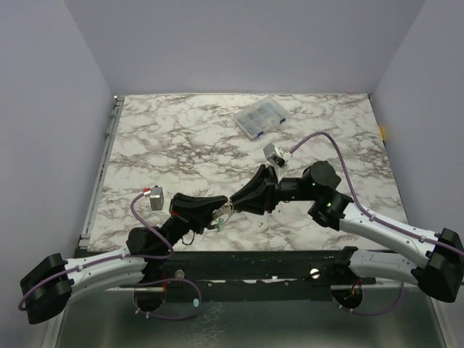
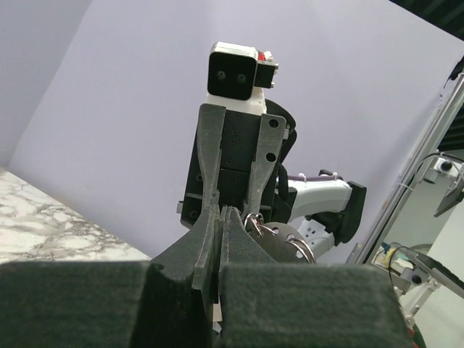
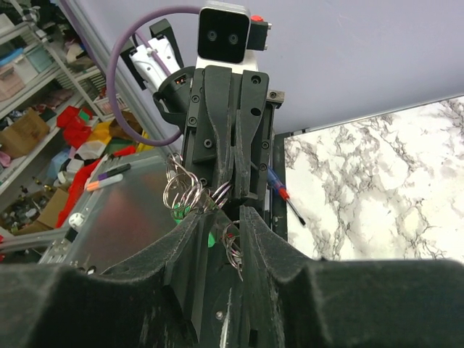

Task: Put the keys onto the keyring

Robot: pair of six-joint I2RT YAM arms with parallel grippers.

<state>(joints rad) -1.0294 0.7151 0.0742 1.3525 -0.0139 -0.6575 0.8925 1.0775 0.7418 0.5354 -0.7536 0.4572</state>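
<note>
Top external view: both pincers meet tip to tip above the marble surface (image 1: pixel 167 145), well apart from the clear box (image 1: pixel 259 117), on its near side. Left pincer (image 1: pixel 220 209) pressed fully closed, pinching the keyring (image 3: pixel 187 192); silvery loops bunch at its tip. Green key (image 1: pixel 218 226) dangles just beneath them. Right pincer (image 1: pixel 238 201) partly spread, a small wire loop (image 3: pixel 232 245) sitting in the gap. Cannot tell whether it grips that loop.
</note>
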